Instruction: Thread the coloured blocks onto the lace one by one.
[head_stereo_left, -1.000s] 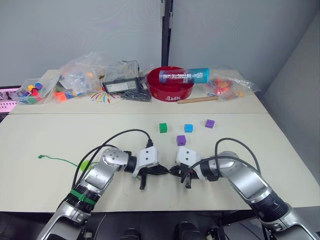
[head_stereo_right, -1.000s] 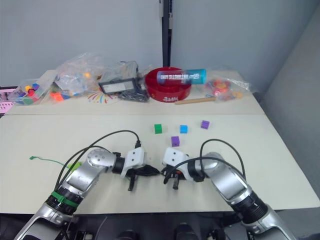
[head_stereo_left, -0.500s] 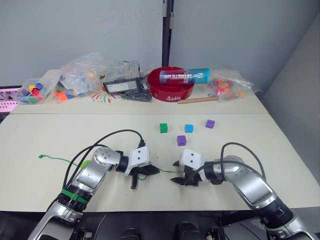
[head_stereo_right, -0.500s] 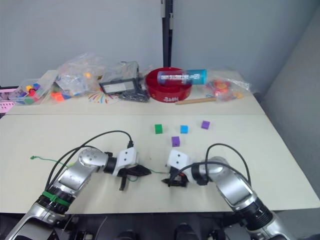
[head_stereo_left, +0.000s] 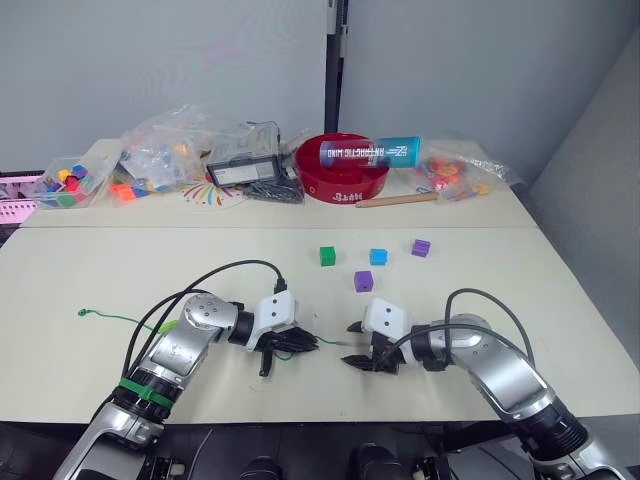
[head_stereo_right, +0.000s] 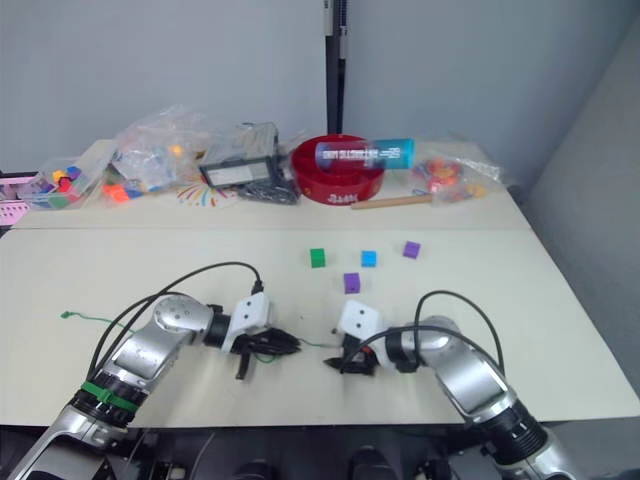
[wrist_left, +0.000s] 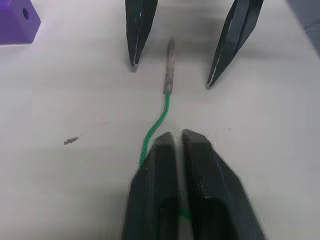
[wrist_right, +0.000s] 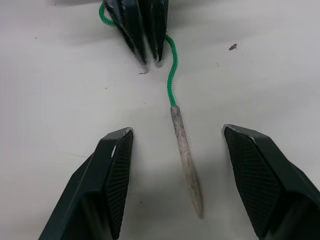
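The lace (wrist_right: 172, 85) lies flat on the table (head_stereo_left: 90, 270) at lower centre of the head views, its stiff pale tip (wrist_right: 186, 157) resting on the surface between the two fingers of the right gripper (wrist_right: 187, 175), which stand wide apart with nothing in them. The tip touches neither finger. Its long axis runs along the line joining the two grippers, pointed end toward the right arm, green cord trailing back to the left gripper (wrist_left: 178, 142), whose fingers are closed above the cord, not holding it, just behind the tip. From there the cord runs off to a loose end (head_stereo_left: 82, 313) at the left edge of the table.

The right gripper is the nearer to the tip and already straddles it, but the coming move appears to turn on the right gripper backing away and the left moving in to take the needle end.

Only the lime green cube looks threaded so far: a purple cube (head_stereo_left: 363, 281) sits just above the grippers in the frame, with a dark green cube (head_stereo_left: 326, 256), a blue cube (head_stereo_left: 378, 256) and a second purple cube (head_stereo_left: 420, 247) in a row beyond it. The lime green cube (head_stereo_left: 172, 327) is partly hidden behind the left arm. A red bowl (head_stereo_left: 340, 175) and bags of toy pieces (head_stereo_left: 150, 160) line the upper part of the frame.
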